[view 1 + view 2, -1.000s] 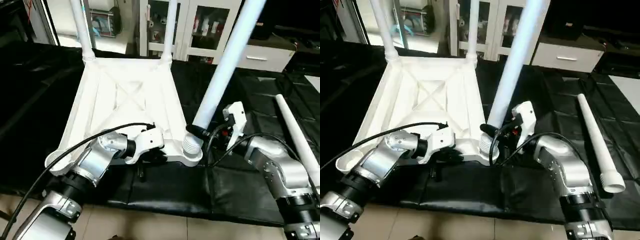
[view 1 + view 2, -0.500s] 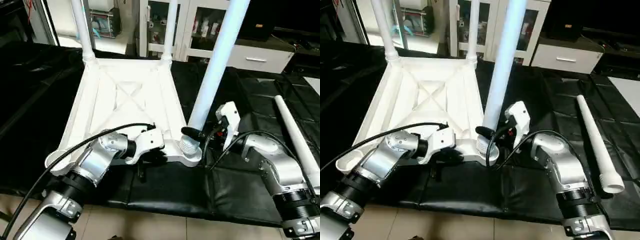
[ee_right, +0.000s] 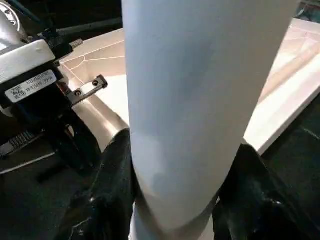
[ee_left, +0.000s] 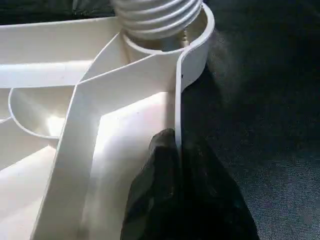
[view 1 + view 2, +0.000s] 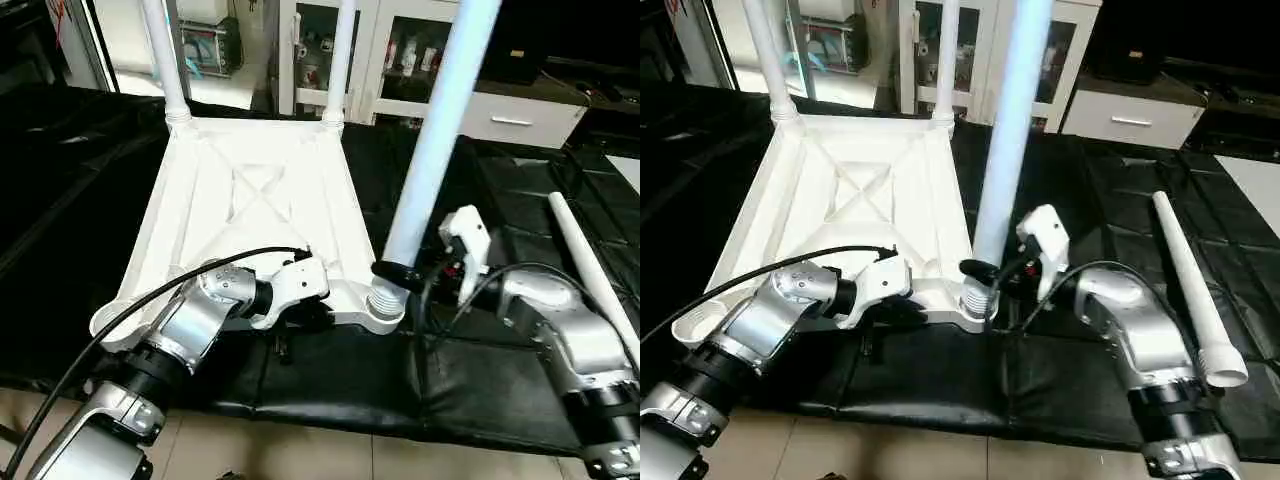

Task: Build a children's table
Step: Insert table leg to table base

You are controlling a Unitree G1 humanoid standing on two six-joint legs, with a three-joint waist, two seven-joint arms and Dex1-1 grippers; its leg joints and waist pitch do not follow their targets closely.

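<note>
Left eye view — right gripper (image 5: 385,270) clamps leg (image 5: 432,140) in corner socket (image 5: 384,312) | left gripper (image 5: 300,318) pinches tabletop (image 5: 255,200) rim

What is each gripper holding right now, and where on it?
Right gripper clamps the tilted leg just above its threaded end; left gripper pinches the tabletop by its near rim.

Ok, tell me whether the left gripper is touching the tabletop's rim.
Touching. The left wrist view shows the left gripper with its black fingers closed on either side of the tabletop rim wall.

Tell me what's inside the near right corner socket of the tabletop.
The ribbed threaded end of the leg sits in the socket, several ribs above its rim. How deep it goes is hidden by the socket wall.
</note>
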